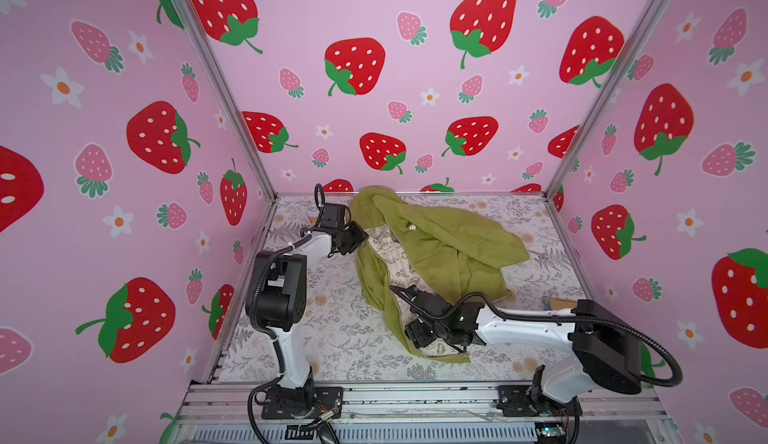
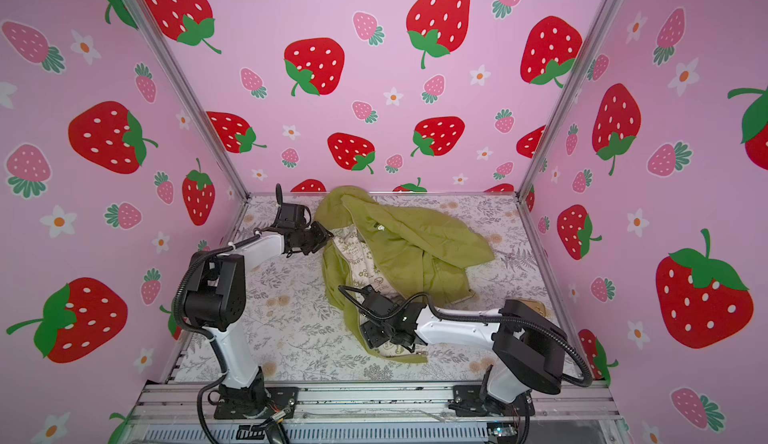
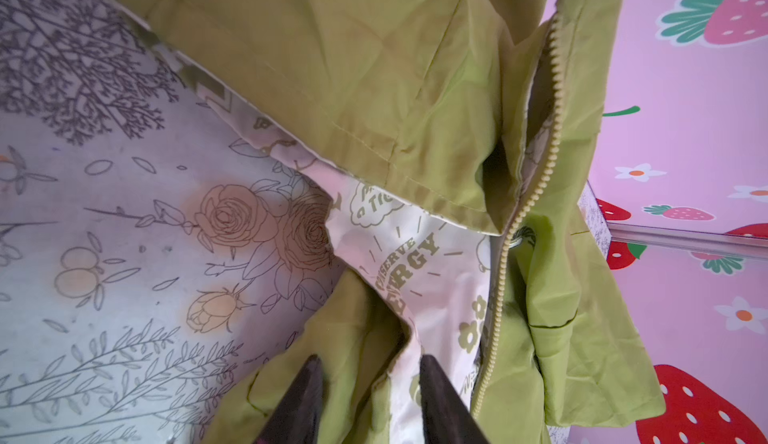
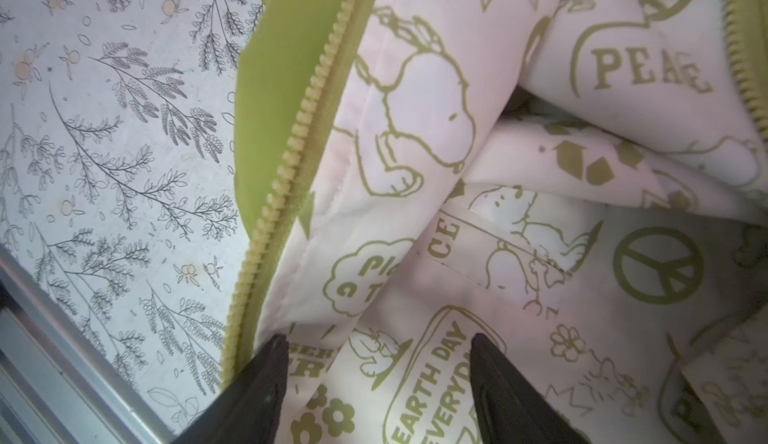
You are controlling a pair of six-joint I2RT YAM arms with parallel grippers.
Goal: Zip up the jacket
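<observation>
The jacket [image 1: 449,246] [image 2: 415,246] lies crumpled and unzipped on the floral tabletop [image 1: 332,338], toward the back in both top views. Its olive shell is thrown open, so we see the cream printed lining [image 4: 519,296]. The zipper teeth [image 4: 299,130] run loose along one front edge, joined to nothing. Our left gripper [image 3: 370,379] sits at the jacket's left edge near the back, with its jaws partly apart astride a fold of shell and lining, not clamped on it. Our right gripper [image 4: 378,359] is low over the lining at the near hem, jaws spread wide and holding nothing.
</observation>
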